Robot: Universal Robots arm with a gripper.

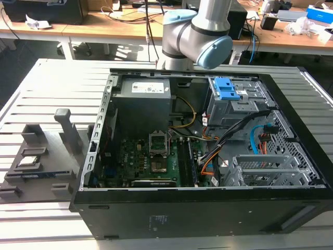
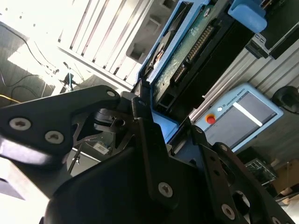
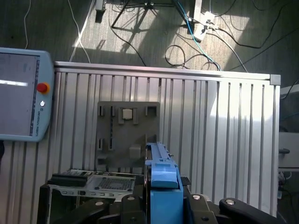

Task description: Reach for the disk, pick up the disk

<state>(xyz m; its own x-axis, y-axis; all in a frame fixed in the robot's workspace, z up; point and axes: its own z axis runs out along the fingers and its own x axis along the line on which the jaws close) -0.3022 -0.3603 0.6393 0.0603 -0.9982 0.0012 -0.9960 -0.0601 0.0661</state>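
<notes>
Ribbed aluminium table (image 3: 224, 121) spreads wide below the arm in the first wrist view, and up above it is the disk (image 3: 161, 179), seen edge-on, its bright blue rail standing between the black bodies of the gripper (image 2: 163, 122). The jaws are closed in on the disk from both sides, clamping its railed end, with nothing else in their hold.

In the second wrist view the disk shows its green circuit board, with a blue rail down each long edge. Its far end pokes out free past the fingers (image 2: 142, 126), open air all round it.

There is plenty of bare slatted surface underneath. A grey parts tray (image 3: 128, 140) lies flat mid-table with a pale square part (image 3: 127, 113) in one of its slots. The open computer case (image 3: 88, 186) sits just beside the tray. A teach pendant (image 3: 21, 93), red button showing, lies at one edge of the table.

Over to the exterior view. The case lies on its side, lid off, with motherboard, power supply and wiring all exposed. A bare blue bracket (image 1: 229, 88) sits on top of the drive cage toward the exterior view's right. The arm (image 1: 200, 31), grey with pale blue caps, rises behind the case's back wall. The tray lies at the exterior view's left, right against the case.

Beyond the table there is a sunlit, cable-strewn floor (image 3: 140, 42), and wooden desks (image 1: 104, 23) line the back.
</notes>
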